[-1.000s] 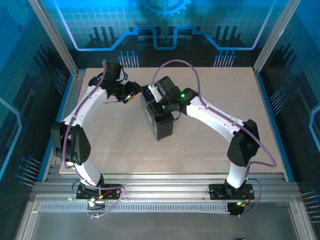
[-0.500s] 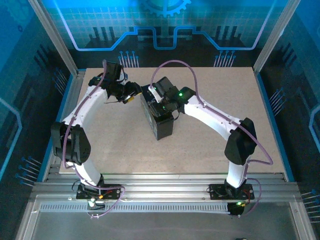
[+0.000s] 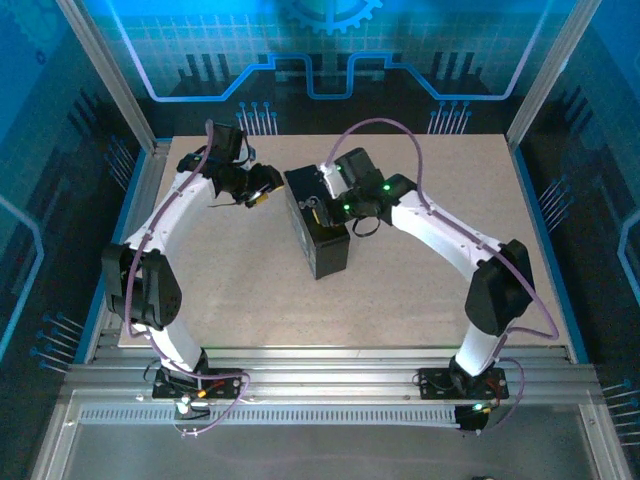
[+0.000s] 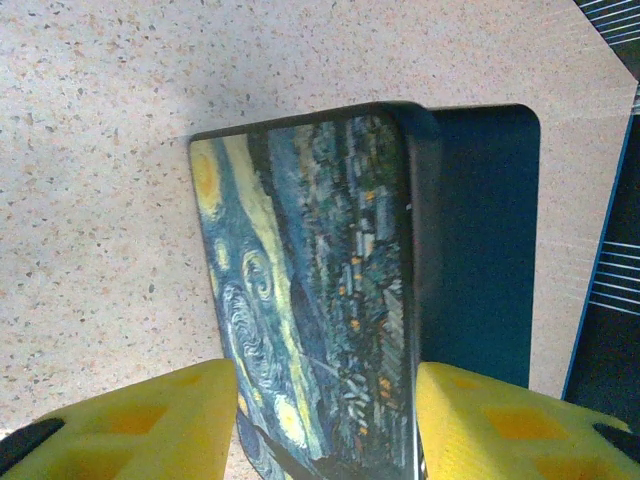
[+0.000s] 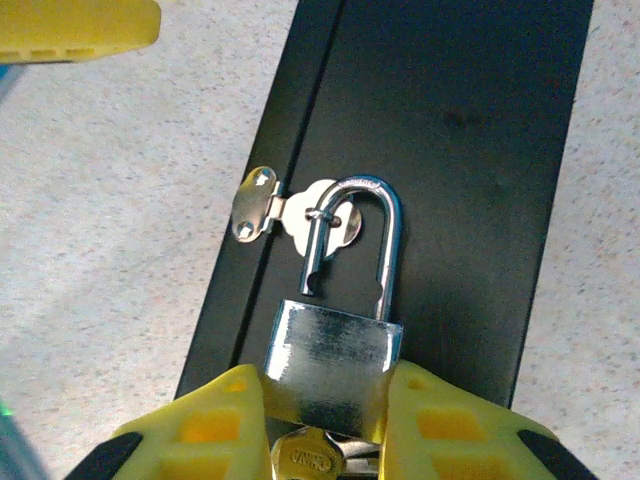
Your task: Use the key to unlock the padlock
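box (image 3: 318, 235): dark, with a painted lid. It lies just ahead of the left jaws and under the right jaws. Judged stiff and heavy enough to stay put under a light pull; a hard tug may drag it.
left gripper (image 4: 325, 390): jaws stand apart with nothing between the pads. The lid's end shows beyond the gap, not touching.
right gripper (image 5: 325, 385): jaws clenched on the padlock body, one yellow pad on each flank.
padlock (image 5: 333, 355): bright steel block between the right pads, lying on the box's dark face. Judged dense, rigid and slick. The flat flanks are the best hold, low on the body so the shackle stays free.
shackle (image 5: 375, 215): ahead of the pads, threaded through the staple. The short leg appears clear of the body, so the lock looks sprung, though I cannot be sure.
hasp (image 5: 262, 212): thin plate ahead and left of the pads. Judged bendable, so avoid prying on it.
key (image 5: 310, 460): its head pokes from the padlock's underside, between the pads on the wrist side. Judged tiny, thin, light and easily dropped. Pinch it flat across the head.
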